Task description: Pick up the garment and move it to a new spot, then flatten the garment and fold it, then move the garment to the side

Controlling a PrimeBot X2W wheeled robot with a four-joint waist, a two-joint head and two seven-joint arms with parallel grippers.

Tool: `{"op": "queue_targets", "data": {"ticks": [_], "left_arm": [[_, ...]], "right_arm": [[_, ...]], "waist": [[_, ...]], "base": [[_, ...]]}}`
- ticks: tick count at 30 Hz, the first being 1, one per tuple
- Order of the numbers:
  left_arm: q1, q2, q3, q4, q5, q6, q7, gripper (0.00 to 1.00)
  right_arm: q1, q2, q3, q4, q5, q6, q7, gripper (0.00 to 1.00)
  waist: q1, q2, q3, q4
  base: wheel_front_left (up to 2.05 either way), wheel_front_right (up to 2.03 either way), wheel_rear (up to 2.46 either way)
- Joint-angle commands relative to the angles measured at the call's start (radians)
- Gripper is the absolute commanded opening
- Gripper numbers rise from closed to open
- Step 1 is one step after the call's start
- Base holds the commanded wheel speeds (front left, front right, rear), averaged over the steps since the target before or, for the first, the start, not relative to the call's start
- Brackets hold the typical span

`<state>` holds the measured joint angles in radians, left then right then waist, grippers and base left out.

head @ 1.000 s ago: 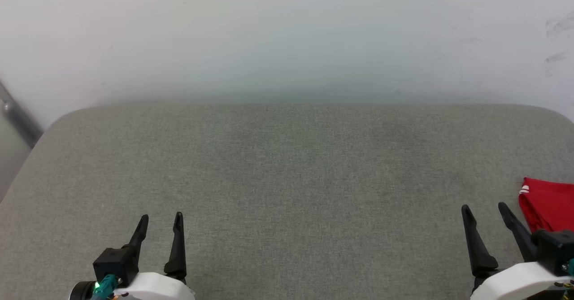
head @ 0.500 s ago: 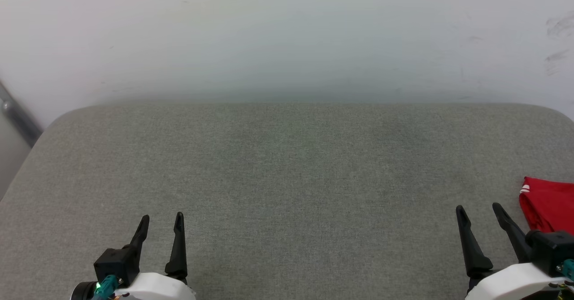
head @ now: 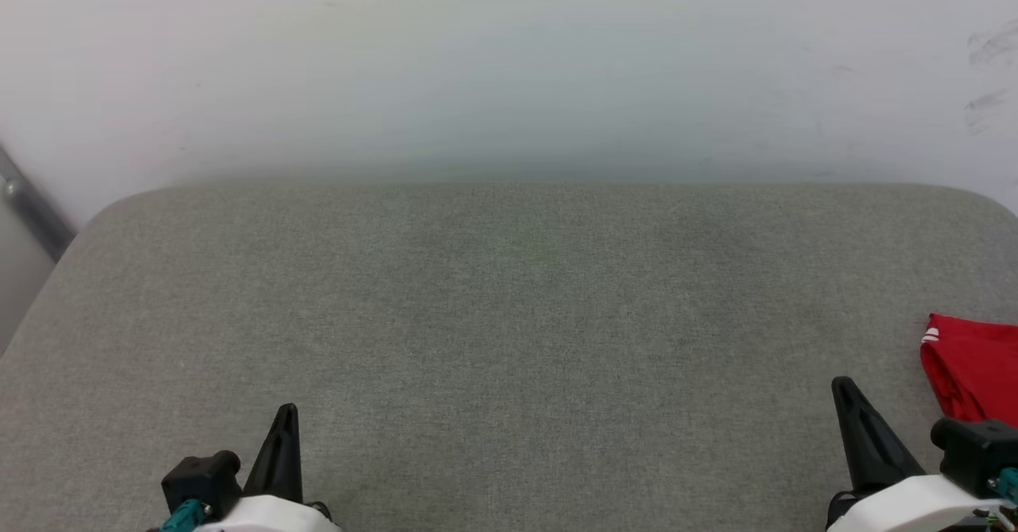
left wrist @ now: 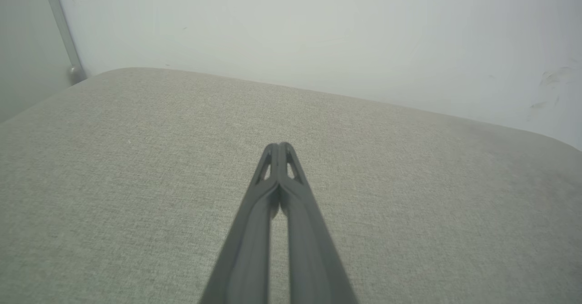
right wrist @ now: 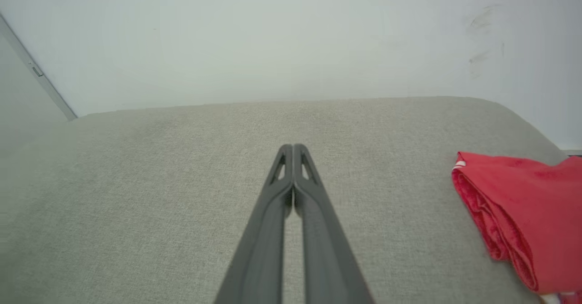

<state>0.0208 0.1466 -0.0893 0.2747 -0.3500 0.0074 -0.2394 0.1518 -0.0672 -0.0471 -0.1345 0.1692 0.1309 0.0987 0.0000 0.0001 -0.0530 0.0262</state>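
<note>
Left gripper (left wrist: 278,147), out over a grey cushion (head: 509,301). Pinched shut, two dark fingers (left wrist: 254,231) pressed flat together, tip against tip. Holds nothing. The tips don't touch the cushion.

Right gripper (right wrist: 293,147), out over the same cushion. Pinched shut too, tips touching each other. Holds nothing.

Red shirt (right wrist: 532,208), off to the right of the right fingers. Lies on the cushion, folded up in neat layers. Shows a bit of white stripe at the corner nearest the fingertips. Sits beside the right fingers, not touching them, with a strip of grey cushion in between. Runs back along the fingers and out past the right edge of the head view. Well apart from the left fingers, on the far side of the right ones.

Ahead of both pairs of fingertips, more grey cushion, then a pale wall (head: 509,63). A few dark scuff marks on the wall, up and to the right of the right fingers. A thin grey bar (left wrist: 61,27), up and to the left of the left fingers.
</note>
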Motion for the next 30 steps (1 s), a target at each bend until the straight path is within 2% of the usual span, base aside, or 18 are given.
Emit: {"op": "queue_targets", "data": {"ticks": [1, 16, 30], "left_arm": [[-0.027, 0.001, 0.016, -0.013, -0.055, -0.009, 0.015, 0.0], [-0.047, -0.018, 0.05, -0.022, -0.299, -0.035, 0.08, 0.0], [-0.064, -0.033, 0.079, -0.025, -0.478, -0.054, 0.13, 0.0]], "right_arm": [[-0.024, 0.0, -0.004, 0.001, 0.068, 0.0, 0.0, 0.0], [-0.074, 0.003, -0.017, 0.076, 0.345, 0.0, 0.003, 0.0], [-0.111, 0.006, -0.027, 0.132, 0.548, 0.0, 0.005, 0.0]], "waist": [[0.0, -0.0001, 0.001, -0.001], [0.0, -0.0001, 0.008, -0.004], [0.0, -0.0001, 0.014, -0.007]], "base": [[0.0, 0.0, 0.0], [0.0, 0.0, 0.0], [0.0, 0.0, 0.0]]}}
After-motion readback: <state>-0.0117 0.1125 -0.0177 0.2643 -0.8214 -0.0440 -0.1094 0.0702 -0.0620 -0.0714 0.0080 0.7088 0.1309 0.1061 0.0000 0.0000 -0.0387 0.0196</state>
